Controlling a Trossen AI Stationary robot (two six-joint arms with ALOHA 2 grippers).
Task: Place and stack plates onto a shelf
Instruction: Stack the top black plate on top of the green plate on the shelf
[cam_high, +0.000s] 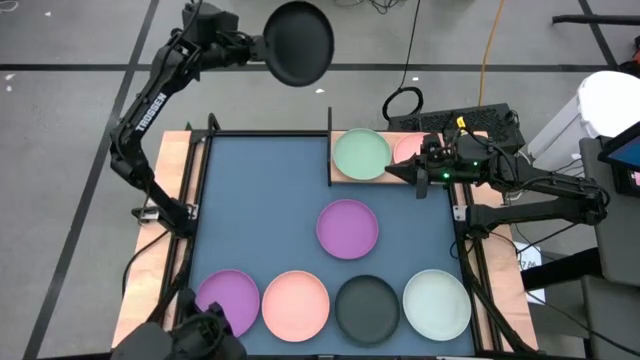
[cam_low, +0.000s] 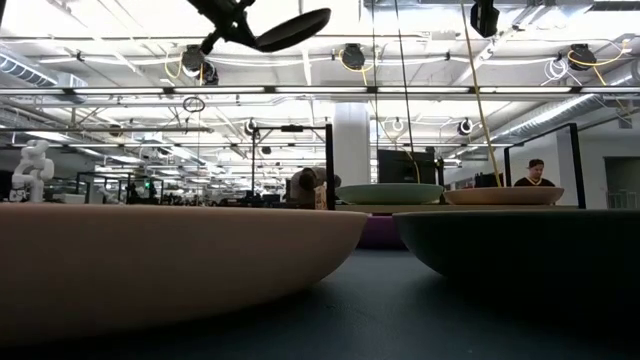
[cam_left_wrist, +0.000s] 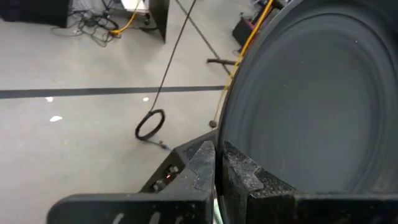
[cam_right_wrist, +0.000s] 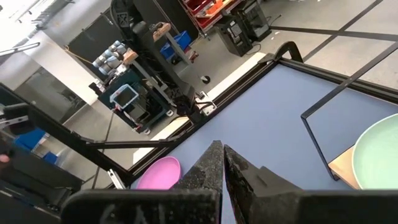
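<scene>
Your left gripper (cam_high: 258, 47) clamps a black plate (cam_high: 298, 42) raised beyond the table's far edge. Right gripper (cam_high: 412, 172), jaws pinched together, covers most of the shelf's (cam_high: 342, 173) pink plate (cam_high: 407, 147).

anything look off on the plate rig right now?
Yes. The left claw holds a black plate high up and beyond the table's far edge, over the floor, away from the shelf. The right claw, shut and empty, hovers by the shelf's pink plate.
</scene>
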